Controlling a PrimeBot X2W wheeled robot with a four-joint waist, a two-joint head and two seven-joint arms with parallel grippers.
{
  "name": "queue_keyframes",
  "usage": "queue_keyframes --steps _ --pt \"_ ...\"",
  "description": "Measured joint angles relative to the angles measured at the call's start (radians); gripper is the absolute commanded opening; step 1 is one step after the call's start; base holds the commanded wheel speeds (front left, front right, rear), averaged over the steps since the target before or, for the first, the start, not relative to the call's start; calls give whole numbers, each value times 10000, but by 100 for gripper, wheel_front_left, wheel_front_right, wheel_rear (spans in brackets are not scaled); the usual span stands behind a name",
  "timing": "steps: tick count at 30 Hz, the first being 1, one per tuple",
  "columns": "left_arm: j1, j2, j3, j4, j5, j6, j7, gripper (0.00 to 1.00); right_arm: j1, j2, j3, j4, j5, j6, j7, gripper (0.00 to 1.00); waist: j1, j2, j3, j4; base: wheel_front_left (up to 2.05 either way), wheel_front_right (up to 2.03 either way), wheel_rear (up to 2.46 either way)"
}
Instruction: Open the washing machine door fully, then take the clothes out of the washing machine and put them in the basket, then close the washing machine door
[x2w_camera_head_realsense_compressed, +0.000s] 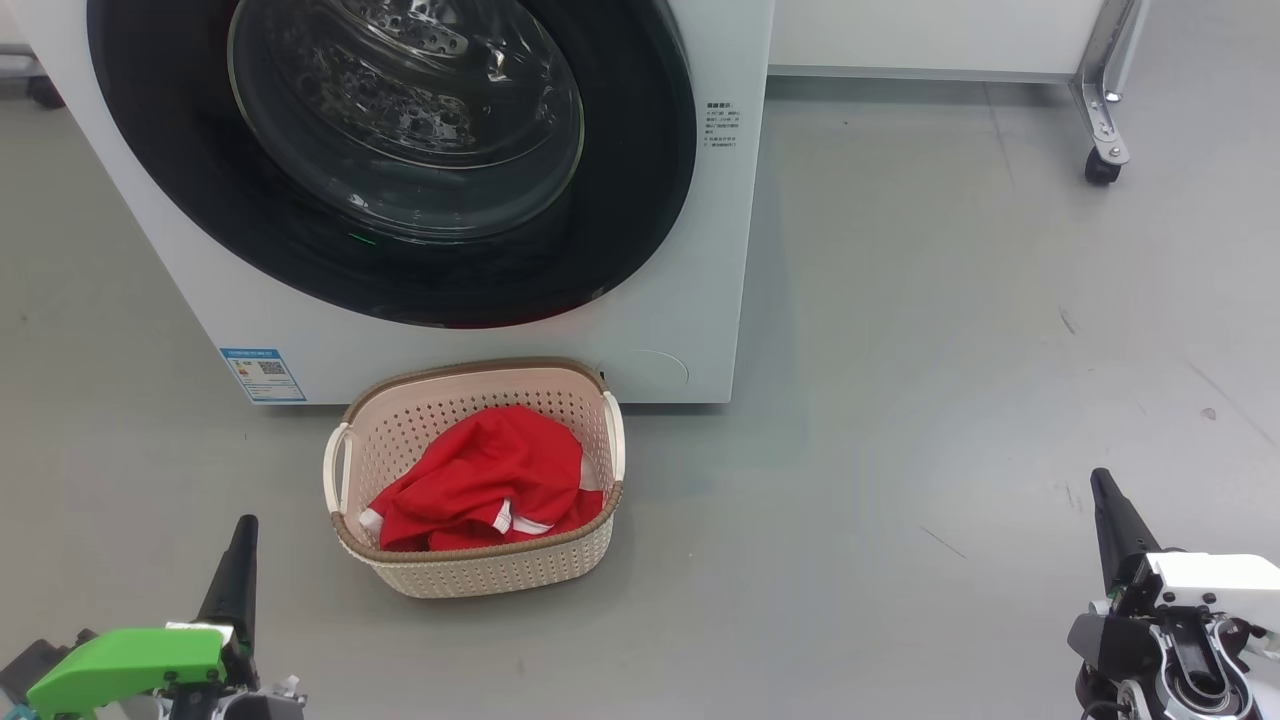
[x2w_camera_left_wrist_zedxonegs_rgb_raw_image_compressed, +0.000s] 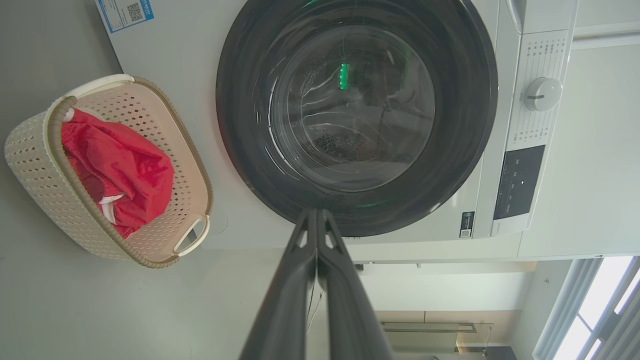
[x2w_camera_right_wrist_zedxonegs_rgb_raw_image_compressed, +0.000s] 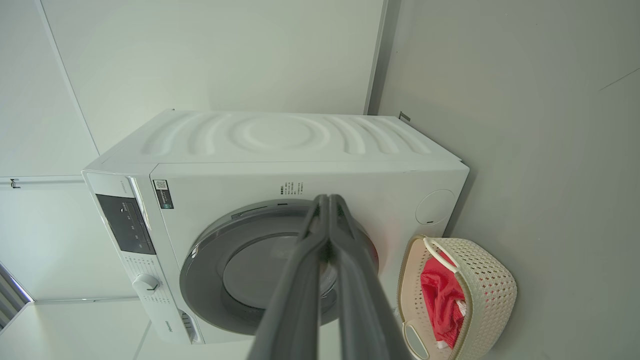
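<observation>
The door (x2w_camera_head_realsense_compressed: 640, 200) sits closed on the washer (x2w_camera_head_realsense_compressed: 695, 330). The clothes (x2w_camera_head_realsense_compressed: 490, 480) lie in the basket (x2w_camera_head_realsense_compressed: 480, 578), at the washer's six o'clock. Left gripper (x2w_camera_head_realsense_compressed: 245, 524) at seven o'clock, right gripper (x2w_camera_head_realsense_compressed: 1101, 480) at four, fingers together, empty.

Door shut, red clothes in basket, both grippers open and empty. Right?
One slip: the left gripper and right gripper are shut, jaws pressed together, as each wrist view shows. They are empty. The door is shut and the clothes lie in the basket.
</observation>
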Motion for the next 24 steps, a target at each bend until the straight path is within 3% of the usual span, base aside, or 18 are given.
queue_keyframes --steps 24 --pt "-4 0 21 -25 0 0 0 0 0 0 0 -6 0 0 0 0 0 0 1 0 0 0 0"
